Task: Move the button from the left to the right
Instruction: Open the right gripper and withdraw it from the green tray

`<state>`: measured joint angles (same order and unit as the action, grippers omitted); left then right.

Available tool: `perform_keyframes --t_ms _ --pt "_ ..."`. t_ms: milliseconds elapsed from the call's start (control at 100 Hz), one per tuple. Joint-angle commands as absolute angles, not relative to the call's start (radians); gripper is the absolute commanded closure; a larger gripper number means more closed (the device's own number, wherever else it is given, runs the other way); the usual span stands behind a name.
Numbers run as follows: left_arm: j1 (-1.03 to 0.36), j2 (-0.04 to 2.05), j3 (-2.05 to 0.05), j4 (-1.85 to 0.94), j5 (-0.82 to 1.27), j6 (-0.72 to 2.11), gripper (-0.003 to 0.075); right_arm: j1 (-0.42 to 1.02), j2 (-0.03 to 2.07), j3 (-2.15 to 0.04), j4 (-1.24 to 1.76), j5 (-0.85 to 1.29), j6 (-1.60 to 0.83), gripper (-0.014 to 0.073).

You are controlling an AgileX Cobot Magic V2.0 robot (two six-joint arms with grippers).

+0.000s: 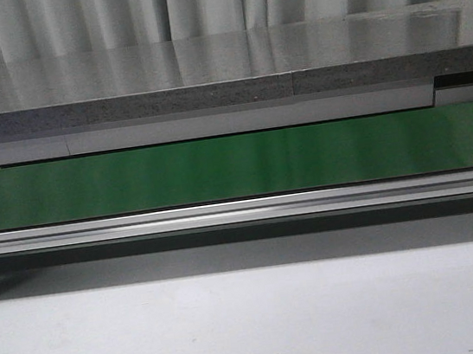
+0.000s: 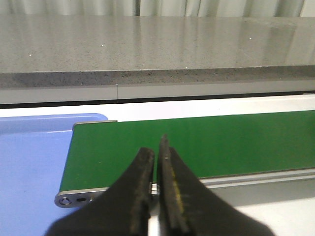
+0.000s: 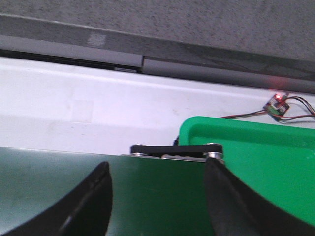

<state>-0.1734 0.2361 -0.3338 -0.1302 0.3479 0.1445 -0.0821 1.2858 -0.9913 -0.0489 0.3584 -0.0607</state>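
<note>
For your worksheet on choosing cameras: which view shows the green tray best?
The right wrist view: the green tray lies just past the belt's end there. Neither the front view nor the left wrist view shows it.

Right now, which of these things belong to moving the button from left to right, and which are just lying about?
Likely for the job:
- left hand, shut
- right hand, open
- green belt
- blue tray
- green tray
The button is not in view.

Just lying about:
- small circuit board with wires
- grey counter
</note>
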Motion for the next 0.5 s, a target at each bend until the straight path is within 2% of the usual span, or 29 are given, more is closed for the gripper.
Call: perform_keyframes --t_ms 0,490 --pt "-0.182 0.245 -0.359 -0.136 0.271 0.141 0.0715 -0.051 1.193 -0.951 -0.026 0.24 -0.06 0.0202" --pt "-0.182 0.245 -0.359 -0.136 0.271 0.141 0.0715 0.007 0.713 -0.459 0.038 -0.051 -0.06 0.0202"
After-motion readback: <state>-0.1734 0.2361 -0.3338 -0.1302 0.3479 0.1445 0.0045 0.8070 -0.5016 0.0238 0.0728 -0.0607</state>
